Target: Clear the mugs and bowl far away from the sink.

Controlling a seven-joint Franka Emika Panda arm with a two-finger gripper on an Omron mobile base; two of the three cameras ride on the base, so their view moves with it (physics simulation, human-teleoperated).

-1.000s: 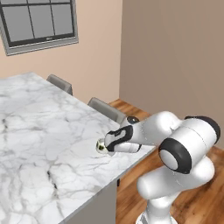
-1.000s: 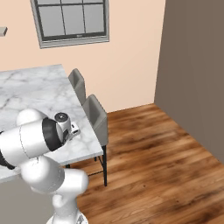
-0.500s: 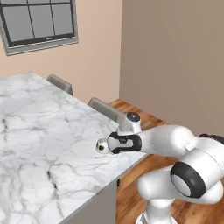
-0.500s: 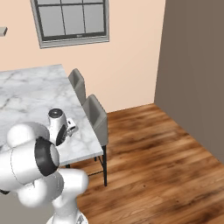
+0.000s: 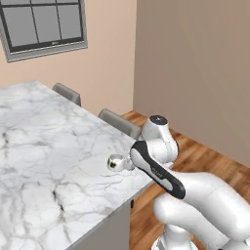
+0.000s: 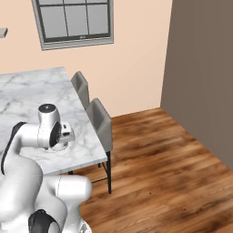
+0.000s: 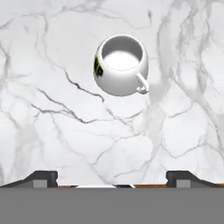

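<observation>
Hand view: the white mug [image 7: 121, 65] is seen from above, standing upright on the marble worktop [image 7: 52, 131] with its open mouth turned toward the camera. A round body is presented, so no long axis is evident; its small handle is directed toward the lower right of this view, and a dark mark is carried on the opposite, left side of its wall. The gripper [image 7: 112, 177] is shown released, the jaws spread wide, one dark tip at each lower corner, with nothing between them; the mug lies well beyond the tips and is not touched.

Left base view: the mug [image 5: 115, 162] is set close to the near right corner of the worktop [image 5: 44, 161], just beside the dark end of the arm, whose wrist is held over the worktop's edge. A broad stretch of bare marble is left open to the left of and behind the mug. Two grey chairs [image 5: 118, 123] are drawn up against the worktop's right edge.

Right base view: wooden floor [image 6: 159, 159] is spread to the right of the chairs [image 6: 101, 123], bounded by a dark wall [image 6: 202, 73]; a window [image 6: 75, 20] is set in the far wall.
</observation>
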